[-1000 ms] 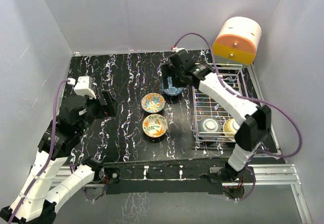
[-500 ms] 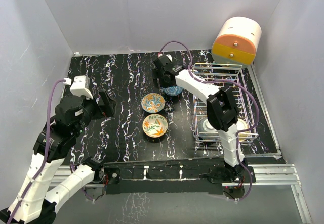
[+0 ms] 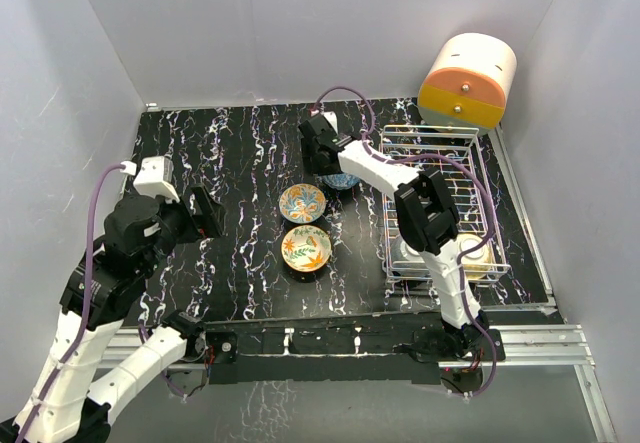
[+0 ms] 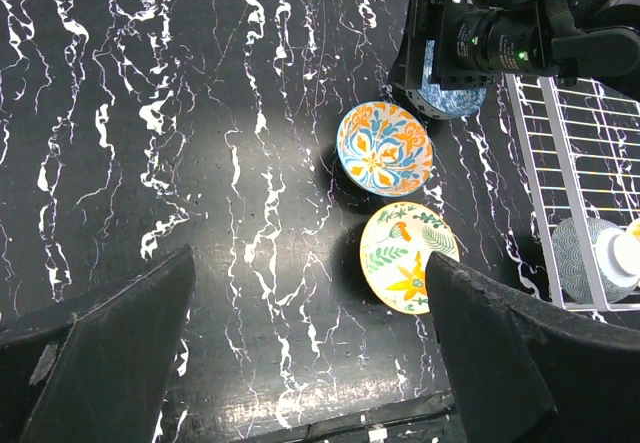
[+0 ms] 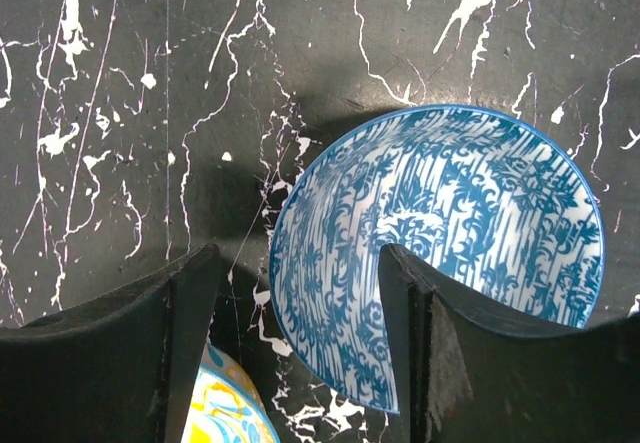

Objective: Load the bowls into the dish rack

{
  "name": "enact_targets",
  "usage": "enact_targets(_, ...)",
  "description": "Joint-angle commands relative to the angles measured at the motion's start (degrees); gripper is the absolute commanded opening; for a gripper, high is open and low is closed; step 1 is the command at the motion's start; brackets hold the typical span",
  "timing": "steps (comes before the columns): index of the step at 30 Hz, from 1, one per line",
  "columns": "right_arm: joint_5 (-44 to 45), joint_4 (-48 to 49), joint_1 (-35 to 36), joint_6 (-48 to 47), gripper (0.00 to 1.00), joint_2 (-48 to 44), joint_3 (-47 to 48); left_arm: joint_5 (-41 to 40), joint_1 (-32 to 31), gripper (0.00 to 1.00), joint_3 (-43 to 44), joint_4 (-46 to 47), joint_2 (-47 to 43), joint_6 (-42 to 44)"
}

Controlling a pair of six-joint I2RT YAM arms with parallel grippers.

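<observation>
A blue-patterned bowl (image 3: 345, 180) (image 5: 450, 233) sits on the black marble table, left of the white wire dish rack (image 3: 455, 168). My right gripper (image 3: 322, 159) (image 5: 300, 353) is open and straddles the bowl's left rim, one finger inside and one outside. An orange-floral bowl (image 3: 301, 203) (image 4: 384, 150) and a yellow floral bowl (image 3: 306, 248) (image 4: 408, 256) lie mid-table. Two bowls (image 3: 412, 250) sit at the rack's near end, partly hidden by my right arm. My left gripper (image 3: 205, 213) (image 4: 310, 363) is open and empty, above the table left of the bowls.
An orange-and-cream cylindrical box (image 3: 468, 78) stands behind the rack at the back right. Grey walls enclose the table on three sides. The right arm's purple cable loops over the rack. The rack (image 4: 585, 153) shows at the right edge of the left wrist view.
My right gripper has moved left and swung round onto the blue bowl's left rim, its elbow folding over the rack. My left arm has drawn slightly left and nearer.
</observation>
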Motion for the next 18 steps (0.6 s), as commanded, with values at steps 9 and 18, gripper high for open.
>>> enact_targets(9,5.73,5.35,0.31,1.75,0.56,2.67,0.35,-1.26,-0.25,0.97,0.88,-2.79,-1.75,-0.81)
enact_targets(18,9.48,4.84,0.63,1.27,0.30,3.18,-0.58,-1.51,-0.23,0.97,0.31,-3.55,-2.71,-1.32)
